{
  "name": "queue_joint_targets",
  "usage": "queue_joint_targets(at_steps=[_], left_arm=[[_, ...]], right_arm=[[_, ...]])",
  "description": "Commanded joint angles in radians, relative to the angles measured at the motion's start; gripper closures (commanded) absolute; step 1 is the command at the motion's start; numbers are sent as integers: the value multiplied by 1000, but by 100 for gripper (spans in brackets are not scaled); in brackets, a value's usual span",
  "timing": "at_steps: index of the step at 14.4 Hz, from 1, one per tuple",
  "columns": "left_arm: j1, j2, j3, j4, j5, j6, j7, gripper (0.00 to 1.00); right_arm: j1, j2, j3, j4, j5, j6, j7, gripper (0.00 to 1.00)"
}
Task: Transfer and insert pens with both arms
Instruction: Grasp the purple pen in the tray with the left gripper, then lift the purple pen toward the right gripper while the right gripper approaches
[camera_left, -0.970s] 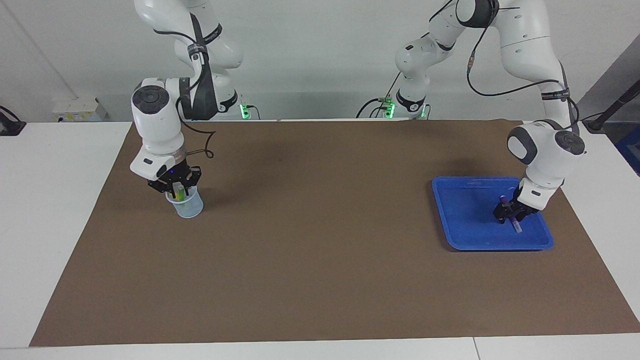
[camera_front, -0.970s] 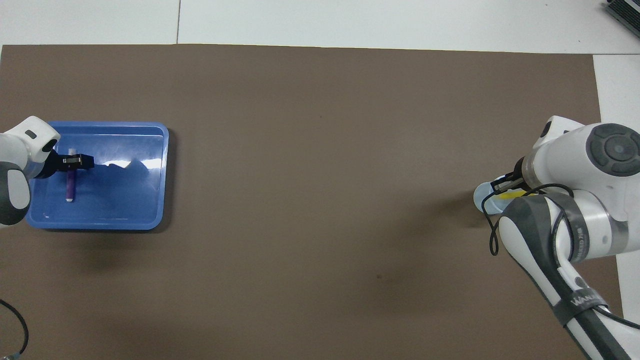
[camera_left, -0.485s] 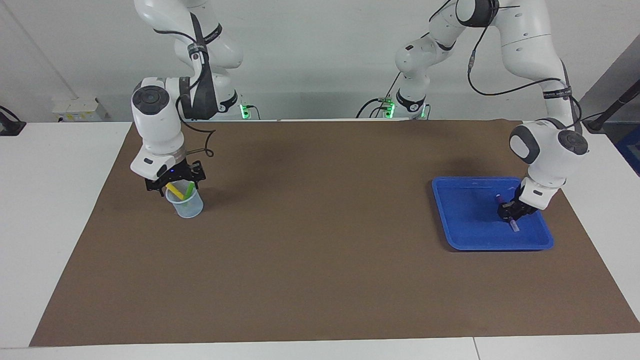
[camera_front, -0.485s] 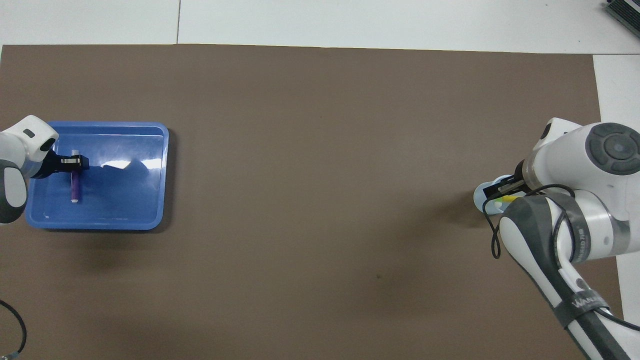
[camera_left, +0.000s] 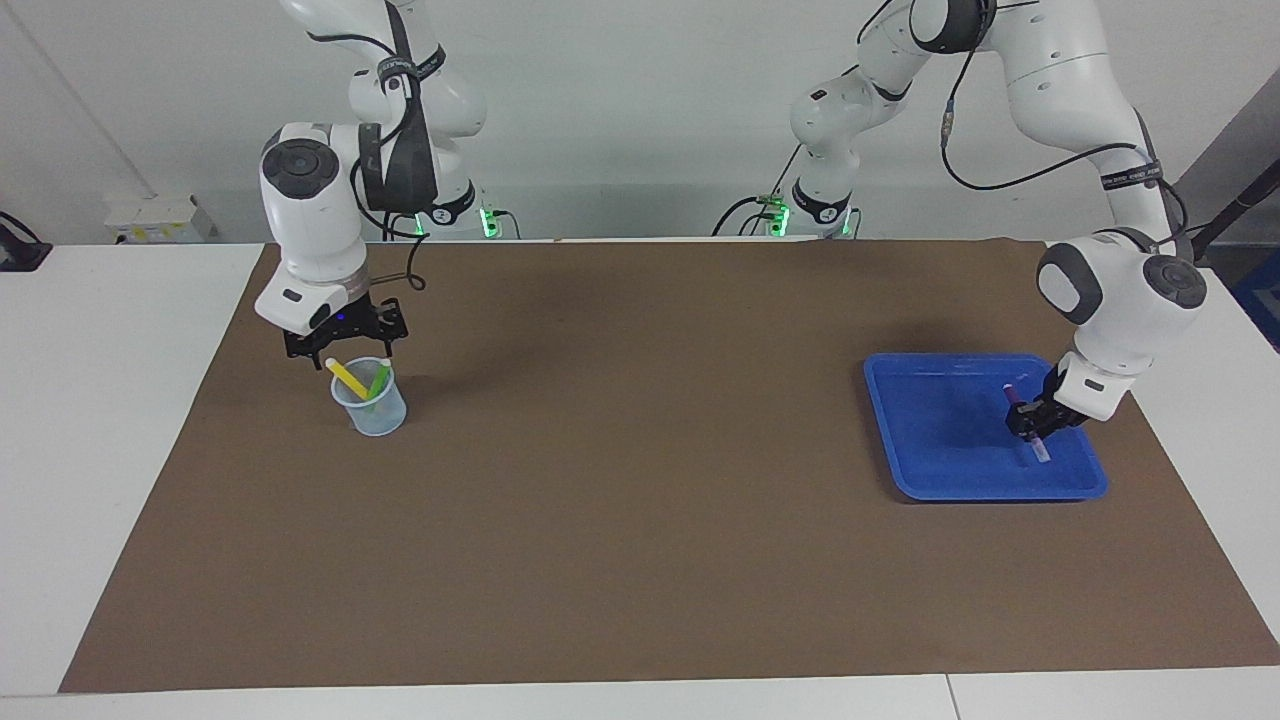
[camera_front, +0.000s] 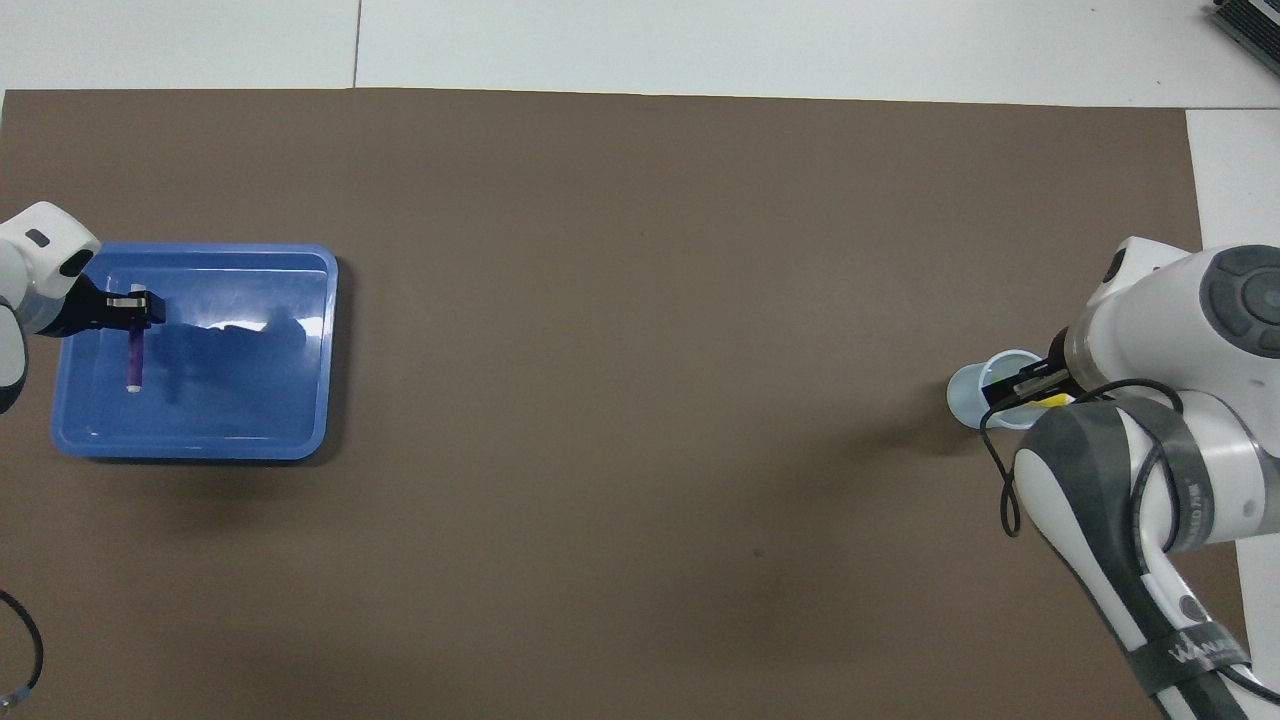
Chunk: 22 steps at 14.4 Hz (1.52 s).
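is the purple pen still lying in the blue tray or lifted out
Still over the tray, held. The left gripper is shut on the purple pen, tilted; whether its lower end touches cannot tell.

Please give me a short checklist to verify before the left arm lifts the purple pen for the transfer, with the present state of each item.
1. Left gripper shut on the slim purple marker pen: ok.
2. Pen clear of the shallow blue plastic tray: cannot tell.
3. Right gripper open, holding nothing: ok.
4. Right gripper above the clear plastic cup: ok.
5. Yellow pen and green pen in cup: ok.
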Motion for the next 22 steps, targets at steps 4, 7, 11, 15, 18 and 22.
queue_joint_targets(at_steps=[4,7,11,15,18,22], left_arm=[[-35,2,6,5,13,-32,-108,100],[-41,-12,-2,12,-13,-75,-183,100],[-58,-73,-6,15,-172,-150,-318,100],[-87,-163,-8,17,-295,-274,-482,100],[-124,-226,-8,17,-401,-360,-640,100],[-229,-262,-10,18,-470,-370,-888,100]], right_arm=[[10,-60,9,46,98,-127,5,0],[18,-98,9,65,186,-184,8,0],[18,-139,9,68,280,-213,11,0],[19,-153,11,111,395,-272,20,0],[54,-153,11,115,531,-269,46,0],[123,-153,11,115,698,-224,105,0]])
